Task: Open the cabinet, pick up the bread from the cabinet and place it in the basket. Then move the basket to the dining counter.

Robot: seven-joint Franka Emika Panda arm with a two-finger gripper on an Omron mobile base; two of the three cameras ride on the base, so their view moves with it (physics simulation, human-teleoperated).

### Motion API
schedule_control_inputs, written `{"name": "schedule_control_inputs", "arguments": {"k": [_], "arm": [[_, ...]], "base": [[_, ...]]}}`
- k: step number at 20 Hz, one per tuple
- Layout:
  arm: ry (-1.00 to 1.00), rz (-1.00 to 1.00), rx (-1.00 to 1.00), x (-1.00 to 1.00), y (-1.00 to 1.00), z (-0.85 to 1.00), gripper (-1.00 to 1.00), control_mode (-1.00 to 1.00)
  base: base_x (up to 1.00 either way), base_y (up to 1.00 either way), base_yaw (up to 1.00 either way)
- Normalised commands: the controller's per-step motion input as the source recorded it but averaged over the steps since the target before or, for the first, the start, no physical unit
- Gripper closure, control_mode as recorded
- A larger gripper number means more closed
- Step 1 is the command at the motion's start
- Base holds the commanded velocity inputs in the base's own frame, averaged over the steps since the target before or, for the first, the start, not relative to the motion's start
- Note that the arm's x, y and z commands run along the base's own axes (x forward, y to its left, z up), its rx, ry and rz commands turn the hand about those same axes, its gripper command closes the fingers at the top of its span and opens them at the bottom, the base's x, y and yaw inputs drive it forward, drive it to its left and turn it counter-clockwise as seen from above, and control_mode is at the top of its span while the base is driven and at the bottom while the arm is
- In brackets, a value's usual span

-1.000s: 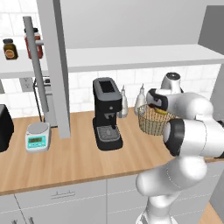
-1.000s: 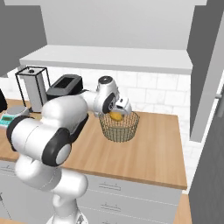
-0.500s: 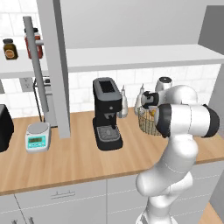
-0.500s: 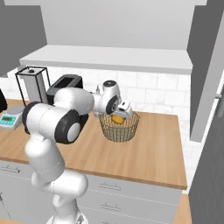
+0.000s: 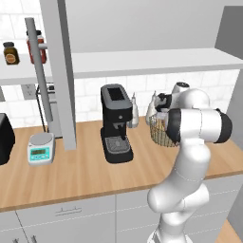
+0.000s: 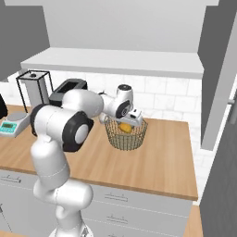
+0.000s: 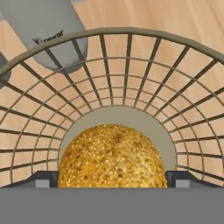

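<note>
While the scene is read from the left in the left base view, a dark jar (image 5: 10,52) and a red jar (image 5: 37,47) are seen on a white shelf (image 5: 142,61), behind the long silver handle (image 5: 40,76) of the open cabinet door (image 5: 60,71). Below, on the wood counter (image 5: 71,171), a small kitchen scale (image 5: 41,148) is set, then a black coffee machine (image 5: 116,123), with a pale bottle (image 5: 135,113) just behind it to the right. Further right, the basket (image 5: 160,134) is found standing on the same counter, largely hidden there by the white arm.

In the right base view the basket (image 6: 125,135) is seen near the middle of the counter, with the bread (image 6: 125,127) held inside it. The gripper (image 6: 134,118) is held just over the basket's rim, above the bread.

In the hand view the bread (image 7: 112,156) is shown held above the basket's round floor, framed by the wire mesh (image 7: 127,87), with a grey bottle labelled as vinegar (image 7: 48,30) standing outside the mesh beyond. The two fingertips (image 7: 43,179) are seen at either side of the bread, spread wide, holding it.
</note>
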Motion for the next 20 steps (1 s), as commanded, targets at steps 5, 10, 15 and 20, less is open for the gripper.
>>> {"name": "schedule_control_inputs", "arguments": {"k": [5, 10, 15, 20], "arm": [[0.27, 0.0, -0.02, 0.19, 0.0, 0.0, 1.0, -1.0], [0.24, 0.0, 0.0, 0.06, 0.0, -0.07, 1.0, -1.0], [0.07, 0.0, 0.0, 0.0, 0.0, -0.17, 1.0, -1.0], [0.02, 0.0, 0.0, 0.0, 0.0, -0.15, 1.0, -1.0]], "base": [[0.0, 0.0, 0.0], [0.0, 0.0, 0.0], [0.0, 0.0, 0.0], [0.0, 0.0, 0.0]]}}
